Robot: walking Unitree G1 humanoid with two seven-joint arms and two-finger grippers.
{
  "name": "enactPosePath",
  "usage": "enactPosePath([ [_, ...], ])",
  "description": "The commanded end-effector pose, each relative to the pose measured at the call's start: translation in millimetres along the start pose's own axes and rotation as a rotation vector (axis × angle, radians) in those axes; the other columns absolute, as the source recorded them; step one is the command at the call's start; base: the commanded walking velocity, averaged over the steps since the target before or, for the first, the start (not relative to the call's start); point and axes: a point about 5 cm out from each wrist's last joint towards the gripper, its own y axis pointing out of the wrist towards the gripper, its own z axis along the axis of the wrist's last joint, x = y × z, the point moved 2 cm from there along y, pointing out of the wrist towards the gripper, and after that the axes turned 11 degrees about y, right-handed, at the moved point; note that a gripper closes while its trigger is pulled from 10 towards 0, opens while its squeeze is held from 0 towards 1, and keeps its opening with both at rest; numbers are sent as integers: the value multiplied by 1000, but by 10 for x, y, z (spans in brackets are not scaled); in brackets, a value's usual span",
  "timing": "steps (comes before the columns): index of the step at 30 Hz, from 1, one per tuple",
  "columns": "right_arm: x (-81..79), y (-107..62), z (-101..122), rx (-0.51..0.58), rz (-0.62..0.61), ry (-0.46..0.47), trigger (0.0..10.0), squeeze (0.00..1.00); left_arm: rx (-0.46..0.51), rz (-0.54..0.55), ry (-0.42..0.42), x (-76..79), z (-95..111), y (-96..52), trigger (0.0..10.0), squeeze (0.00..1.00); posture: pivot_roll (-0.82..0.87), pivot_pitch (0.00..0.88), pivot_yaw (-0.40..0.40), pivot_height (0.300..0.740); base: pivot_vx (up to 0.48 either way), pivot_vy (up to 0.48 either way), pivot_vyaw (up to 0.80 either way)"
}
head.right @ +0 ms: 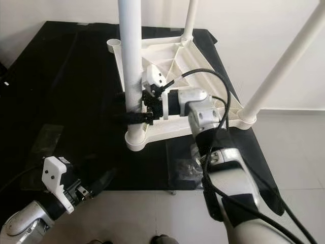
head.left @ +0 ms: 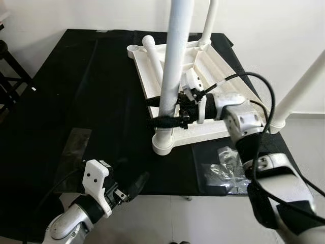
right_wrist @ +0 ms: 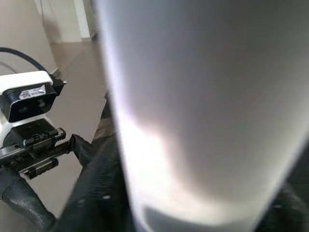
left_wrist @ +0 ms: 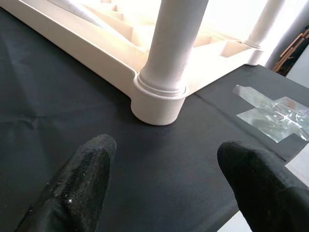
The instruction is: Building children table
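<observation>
At frame centre my right fingers (head.left: 170, 118) clamp the white plastic leg (head.left: 172, 66); press straight down, left fingers (head.left: 133, 187) spread empty.

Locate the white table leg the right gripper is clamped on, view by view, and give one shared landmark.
Left eye: table leg, upper centre, upright.
Right eye, upper left of centre.
Left wrist, top centre, seated in its socket.
Right wrist, close up and blurred.
Shared landmark: the corner socket at the leg's base.

No readable text, label, brand or number anywhere.
</observation>
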Motion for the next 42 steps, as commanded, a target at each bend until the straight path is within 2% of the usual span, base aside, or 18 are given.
enactPosePath([
  [1, -35, 14, 6, -30, 71, -22, 0, 0, -8, -13, -14, 38, -8, -9, 10000, 0, -96, 176, -64, 740, 0, 0, 0],
  [11, -16, -150, -49, -43, 18, -42, 0, 0, -8, -12, -14, 22, -14, 8, 10000, 0, -114, 167, -69, 740, 0, 0, 0],
  [12, -16, -186, -148, -42, -72, -42, 0, 0, -5, -9, -14, 17, -12, 12, 10000, 0, -127, 167, -72, 740, 0, 0, 0],
  [14, -41, -114, -475, 35, -382, 92, 0, 0, -2, -4, -13, -3, -14, 12, 10000, 0, -147, 165, -86, 740, 0, 0, 0],
  [17, -58, -85, -589, 66, -500, 154, 0, 0, -2, -3, -12, -15, -16, 10, 10000, 0, -155, 160, -89, 740, 0, 0, 0],
  [19, -323, 60, -1149, 14, -900, 303, 0, 0, 1, -3, -10, -55, -22, 32, 10000, 0, -183, 156, -62, 740, 0, 0, 0],
  [22, -429, 142, -1227, -6, -1006, 318, 0, 0, 2, -7, -6, -75, -36, 60, 10000, 0, -176, 126, -79, 740, 0, 0, 0],
  [27, -417, 315, -1136, 11, -938, 322, 0, 0, 4, 2, -3, -98, -50, 83, 10000, 0, -172, 119, -82, 740, 0, 0, 0],
  [28, -412, 350, -1128, 10, -936, 325, 3059, 0, 6, 18, 4, -112, -52, 88, 10000, 0, -164, 114, -86, 740, 0, 0, 0],
  [30, -412, 350, -1128, 10, -936, 325, 3059, 0, 6, 18, 4, -112, -52, 88, 10000, 0, -164, 114, -86, 740, 0, 0, 0],
  [31, -414, 354, -1126, 2, -946, 330, 10000, 0, 7, 39, 8, -131, -55, 79, 10000, 0, -158, 110, -90, 740, 0, 0, 0],
  [32, -414, 354, -1126, 2, -946, 330, 10000, 0, 7, 39, 8, -131, -55, 79, 10000, 0, -158, 110, -90, 740, 0, 0, 0],
  [33, -396, 331, -1016, 66, -950, 391, 10000, 1000, 9, 55, 8, -149, -62, 70, 10000, 0, -165, 106, -90, 740, 0, 0, 0],
  [35, -396, 331, -1016, 66, -950, 391, 10000, 1000, 9, 55, 8, -149, -62, 70, 10000, 0, -165, 106, -90, 740, 0, 0, 0],
  [38, -360, 370, -822, 189, -862, 462, 10000, 1000, 12, 43, 6, -142, -60, 86, 10000, 0, -166, 105, -92, 740, 0, 0, 0],
  [40, -389, 434, -605, 251, -667, 422, 10000, 1000, 14, 32, 5, -130, -54, 101, 10000, 0, -165, 108, -95, 740, 0, 0, 0],
  [41, -389, 434, -605, 251, -667, 422, 10000, 1000, 14, 32, 5, -130, -54, 101, 10000, 0, -165, 108, -95, 740, 0, 0, 0],
  [42, -405, 426, -543, 223, -558, 360, 10000, 1000, 15, 30, 4, -125, -52, 104, 10000, 0, -162, 112, -98, 740, 0, 0, 0],
])
